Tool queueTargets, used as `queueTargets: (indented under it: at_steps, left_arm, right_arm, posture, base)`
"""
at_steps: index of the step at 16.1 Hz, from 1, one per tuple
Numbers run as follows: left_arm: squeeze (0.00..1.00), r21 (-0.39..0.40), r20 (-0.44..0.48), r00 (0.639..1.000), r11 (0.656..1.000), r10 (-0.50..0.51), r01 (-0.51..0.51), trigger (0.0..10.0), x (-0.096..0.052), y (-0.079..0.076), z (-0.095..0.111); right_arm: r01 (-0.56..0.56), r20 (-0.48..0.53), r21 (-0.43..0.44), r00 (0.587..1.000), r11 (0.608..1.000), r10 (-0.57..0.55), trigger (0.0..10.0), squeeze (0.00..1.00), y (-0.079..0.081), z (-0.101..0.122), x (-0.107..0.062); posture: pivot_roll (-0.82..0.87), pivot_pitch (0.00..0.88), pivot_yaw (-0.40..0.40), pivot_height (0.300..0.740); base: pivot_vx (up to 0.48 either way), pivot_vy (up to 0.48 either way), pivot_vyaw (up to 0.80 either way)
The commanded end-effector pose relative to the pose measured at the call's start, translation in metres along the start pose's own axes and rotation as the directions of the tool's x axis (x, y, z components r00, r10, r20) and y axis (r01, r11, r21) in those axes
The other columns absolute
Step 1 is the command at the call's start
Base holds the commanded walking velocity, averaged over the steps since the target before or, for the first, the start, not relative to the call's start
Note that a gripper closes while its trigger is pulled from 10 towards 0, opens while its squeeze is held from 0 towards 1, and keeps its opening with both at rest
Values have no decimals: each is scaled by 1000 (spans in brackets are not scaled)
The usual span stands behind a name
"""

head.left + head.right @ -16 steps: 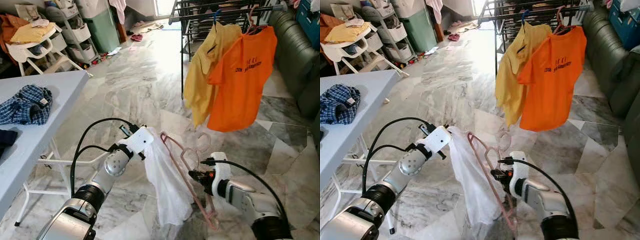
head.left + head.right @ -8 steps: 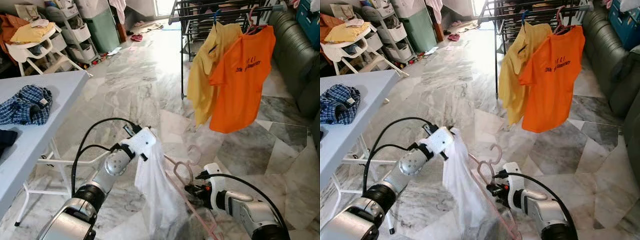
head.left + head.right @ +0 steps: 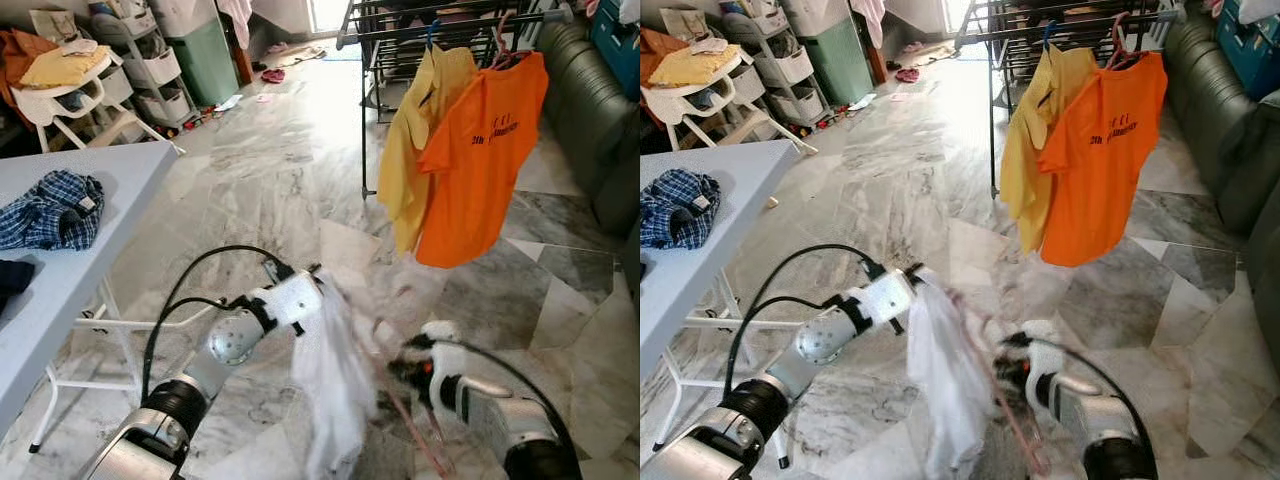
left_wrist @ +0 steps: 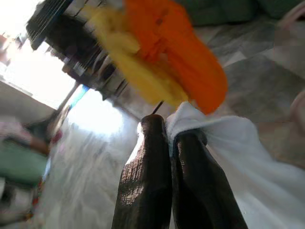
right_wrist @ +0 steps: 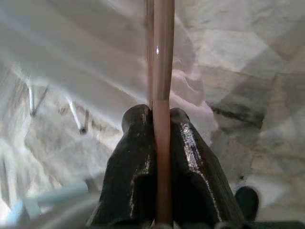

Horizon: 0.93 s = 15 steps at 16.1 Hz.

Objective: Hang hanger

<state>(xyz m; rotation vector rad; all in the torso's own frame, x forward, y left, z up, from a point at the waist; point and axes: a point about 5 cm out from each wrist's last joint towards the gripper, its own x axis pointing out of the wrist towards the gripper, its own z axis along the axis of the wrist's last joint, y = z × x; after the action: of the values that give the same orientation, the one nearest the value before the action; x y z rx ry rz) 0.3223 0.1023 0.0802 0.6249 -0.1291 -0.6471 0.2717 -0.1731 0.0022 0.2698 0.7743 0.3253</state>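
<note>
Here the left gripper (image 4: 169,138) pinches the top edge of a white garment (image 3: 330,385) between its two black fingers, which are pressed together on the cloth; the garment hangs down from it in front of the robot, above the marble floor (image 3: 270,170). The right gripper (image 5: 159,117) has its fingers clamped on a bar of the pink hanger (image 5: 162,62), which runs straight out between them. In the head views the hanger (image 3: 1010,420) is blurred, low beside the white garment and just left of the right arm. Ahead, well apart from both grippers, a dark clothes rack (image 3: 400,25) carries a yellow shirt (image 3: 410,150) and an orange T-shirt (image 3: 480,150) hanging side by side, overlapping. To the left stands a light blue table (image 3: 90,220) with a crumpled plaid shirt (image 3: 50,210) on it
</note>
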Motion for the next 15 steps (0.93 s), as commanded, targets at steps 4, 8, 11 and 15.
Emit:
queueTargets:
  at_steps: [4, 8, 11, 15]
  left_arm:
    - [0, -434, -138, 985, 887, 107, -157, 10000, -15, -9, -27]
    - [0, -491, -141, 983, 854, 113, -169, 10000, -13, -18, -24]
    - [0, -463, -188, 982, 880, 23, -110, 10000, -17, -37, -32]
    - [0, -333, -207, 970, 942, -126, 52, 10000, -18, -64, -35]
  right_arm:
    - [147, 141, 311, 970, 939, -199, 10000, 0, -27, 26, -7]
    - [225, 208, 461, 913, 859, -351, 10000, 0, -48, 53, -18]
    - [134, 326, 534, 878, 835, -350, 10000, 0, -39, 97, -23]
    - [-80, 463, 488, 868, 869, -180, 10000, 0, 6, 160, -28]
  posture:
    - [-181, 33, 153, 740]
    - [-187, 33, 144, 740]
    - [-197, 28, 146, 740]
    - [-202, 19, 137, 740]
  base:
    - [0, 0, 0]
    - [0, 0, 0]
    - [0, 0, 0]
    - [0, 0, 0]
